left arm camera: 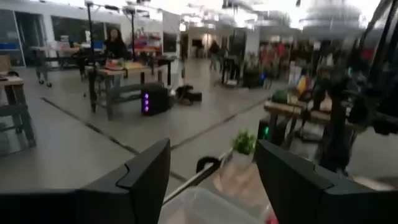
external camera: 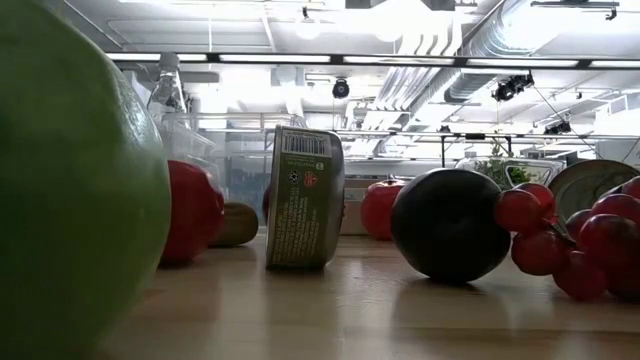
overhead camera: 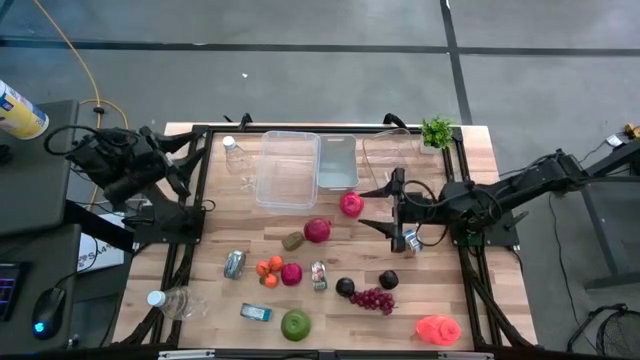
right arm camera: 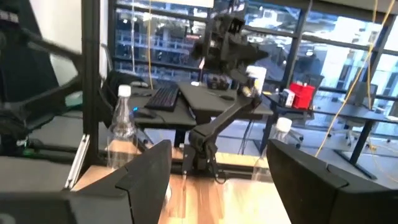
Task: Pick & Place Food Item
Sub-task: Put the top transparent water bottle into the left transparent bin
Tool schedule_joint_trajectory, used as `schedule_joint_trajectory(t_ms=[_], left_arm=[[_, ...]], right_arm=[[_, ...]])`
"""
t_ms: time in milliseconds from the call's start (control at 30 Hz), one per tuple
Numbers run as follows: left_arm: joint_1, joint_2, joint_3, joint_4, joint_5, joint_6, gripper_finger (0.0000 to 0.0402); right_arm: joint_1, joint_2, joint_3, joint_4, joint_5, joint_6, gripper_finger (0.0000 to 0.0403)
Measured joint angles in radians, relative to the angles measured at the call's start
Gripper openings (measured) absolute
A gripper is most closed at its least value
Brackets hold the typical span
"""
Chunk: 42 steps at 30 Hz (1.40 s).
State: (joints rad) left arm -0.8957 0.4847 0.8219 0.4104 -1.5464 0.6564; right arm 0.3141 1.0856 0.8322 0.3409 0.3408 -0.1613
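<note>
The wooden table [overhead camera: 330, 290] takes up most of the overhead shot, with a black frame around it and food scattered over the near half. Next biggest is the clear plastic bin [overhead camera: 288, 168] toward the far edge, with a smaller grey container [overhead camera: 337, 162] right beside it and a little potted plant [overhead camera: 437, 131] at the far right corner. The right gripper [overhead camera: 385, 207] reaches in from the right side, fingers spread apart and holding nothing, hovering just beside a red apple [overhead camera: 351, 205] and close to the dark red pomegranate [overhead camera: 317, 230]. The left gripper [overhead camera: 187, 165] sits off the table's left edge near the frame, and its wrist camera shows the fingers [left arm camera: 146, 171] standing apart with nothing between them. Going down in size: a green apple [overhead camera: 295, 323] at the near edge, a bright pink thing [overhead camera: 437, 328] at the near right, a bunch of red grapes [overhead camera: 373, 299], two dark plums [overhead camera: 345, 288], a kiwi [overhead camera: 292, 240], small orange fruits [overhead camera: 268, 267], a couple of cans [overhead camera: 318, 275] and two clear water bottles [overhead camera: 172, 300]. From table height, a can [external camera: 305, 197] stands on edge next to a dark plum [external camera: 445, 223].
</note>
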Motion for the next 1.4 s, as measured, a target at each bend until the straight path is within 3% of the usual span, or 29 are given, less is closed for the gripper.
schedule_joint_trajectory(t_ms=[200, 400, 733, 867, 1200, 1400], left_arm=[[-0.029, 0.047, 0.018, 0.040, -0.020, -0.002, 0.0230], [-0.006, 0.066, 0.008, 0.029, -0.028, -0.107, 0.0229], [-0.019, 0.262, 0.006, 0.083, -0.023, -0.203, 0.0229], [-0.020, 0.310, 0.005, 0.179, -0.022, -0.175, 0.0229], [-0.064, 0.400, 0.005, 0.187, -0.026, -0.300, 0.0229], [0.000, 0.476, 0.005, 0.185, 0.015, -0.287, 0.0229]], right_arm=[[0.007, 0.052, 0.000, 0.006, -0.007, 0.025, 0.0252], [0.070, 0.122, 0.000, 0.030, -0.063, 0.087, 0.0252], [0.191, 0.211, 0.000, 0.115, -0.064, 0.086, 0.0252], [0.219, 0.226, 0.000, 0.121, -0.063, 0.086, 0.0252], [0.290, 0.232, 0.000, 0.119, -0.061, 0.086, 0.0252], [0.302, 0.232, 0.000, 0.119, -0.061, 0.080, 0.0252]])
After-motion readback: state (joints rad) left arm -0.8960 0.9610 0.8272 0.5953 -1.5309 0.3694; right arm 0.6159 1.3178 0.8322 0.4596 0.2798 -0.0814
